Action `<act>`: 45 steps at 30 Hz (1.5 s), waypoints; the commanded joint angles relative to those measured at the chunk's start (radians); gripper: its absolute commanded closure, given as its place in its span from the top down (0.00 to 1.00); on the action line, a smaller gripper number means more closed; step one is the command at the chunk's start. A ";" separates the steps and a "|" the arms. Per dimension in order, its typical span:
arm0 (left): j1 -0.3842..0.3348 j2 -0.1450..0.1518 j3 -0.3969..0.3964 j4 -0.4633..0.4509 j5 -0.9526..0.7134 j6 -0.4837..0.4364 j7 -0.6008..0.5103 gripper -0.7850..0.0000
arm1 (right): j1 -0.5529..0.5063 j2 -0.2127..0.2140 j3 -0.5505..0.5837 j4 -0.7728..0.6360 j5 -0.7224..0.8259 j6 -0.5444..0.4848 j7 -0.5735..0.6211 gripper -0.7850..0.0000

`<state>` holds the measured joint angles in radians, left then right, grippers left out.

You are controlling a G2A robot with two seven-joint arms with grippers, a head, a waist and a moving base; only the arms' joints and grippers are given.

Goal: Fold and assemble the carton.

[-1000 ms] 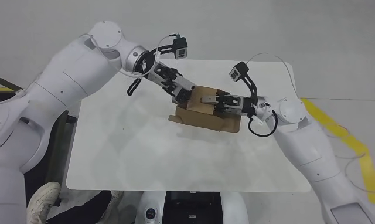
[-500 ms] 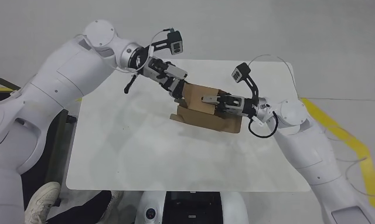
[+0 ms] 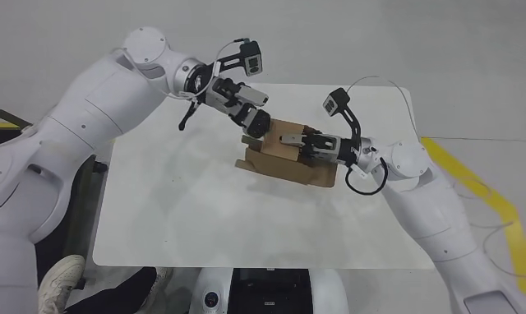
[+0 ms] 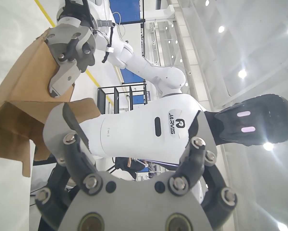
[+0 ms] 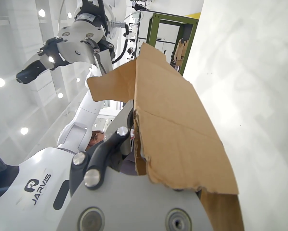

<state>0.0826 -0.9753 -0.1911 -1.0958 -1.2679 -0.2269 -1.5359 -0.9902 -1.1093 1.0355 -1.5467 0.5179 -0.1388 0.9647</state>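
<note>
Top, carton: carton point(image 3: 283, 158) sits half-erected mid-table point(image 3: 181, 207), one arm at each end.
Top, right gripper: right gripper point(image 3: 308, 141) is clenched on a carton wall, probably anchoring it so the flaps can be worked.
Top, left gripper: left gripper point(image 3: 255, 125) is at the opposite end flap.
Left wrist, flap: the left gripper is released, spread wide. One finger point(image 4: 62, 118) is right by the loose flap point(image 4: 84, 110), likely lined up to push it in.
Right wrist, wall: the cardboard panel point(image 5: 172, 131) runs across the gripper. One finger point(image 5: 121, 123) is pressed on it and the other is hidden behind it.
Unclear: carton's underside, and how many flaps are folded.
</note>
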 commanded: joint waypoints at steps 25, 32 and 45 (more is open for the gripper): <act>0.017 -0.008 -0.071 0.059 0.032 0.021 0.000 1.00 | -0.078 0.013 0.102 -0.053 0.012 -0.022 0.014 0.00; 0.041 0.007 -0.085 0.041 0.037 0.048 0.000 1.00 | -0.104 0.019 0.129 -0.098 0.008 -0.017 0.026 0.00; 0.051 -0.008 -0.103 0.072 0.049 0.070 0.000 1.00 | -0.079 0.008 0.072 -0.113 0.006 -0.012 0.061 0.00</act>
<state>0.1335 -0.9819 -0.2924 -1.0271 -1.2189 -0.1579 -1.5359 -1.0727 -1.1005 1.1144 -1.6599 0.5234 -0.1512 1.0239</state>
